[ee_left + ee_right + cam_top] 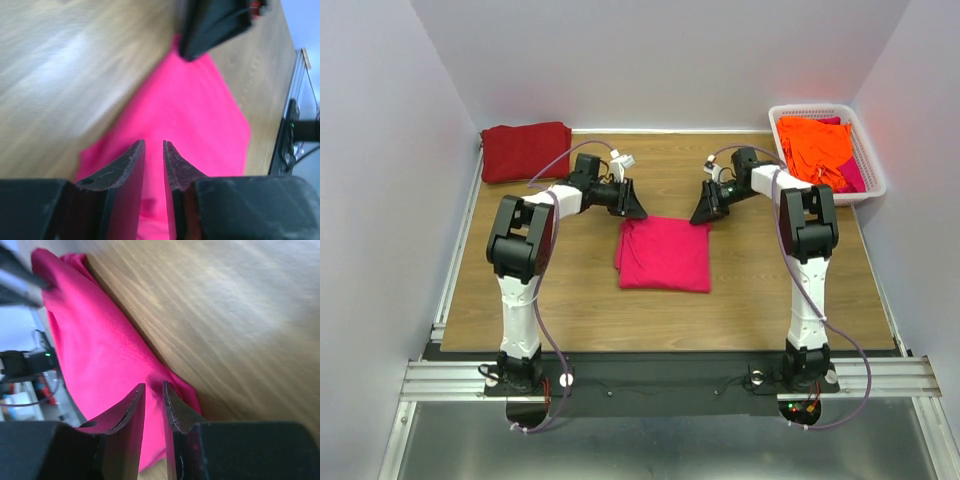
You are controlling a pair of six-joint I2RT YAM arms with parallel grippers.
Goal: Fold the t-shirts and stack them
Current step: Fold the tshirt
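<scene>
My left gripper (154, 142) and right gripper (153, 385) hover with jaws narrowly parted, pinching nothing, at the far corners of the pink t-shirt (665, 255). It lies folded mid-table (760, 290). The maroon t-shirt (525, 150) sits at the table's far-left corner.

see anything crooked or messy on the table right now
The pink t-shirt mid-table is folded a bit askew: its left edge is bunched and uneven, so it is no clean rectangle. The orange t-shirts lie crumpled in the white basket.
</scene>
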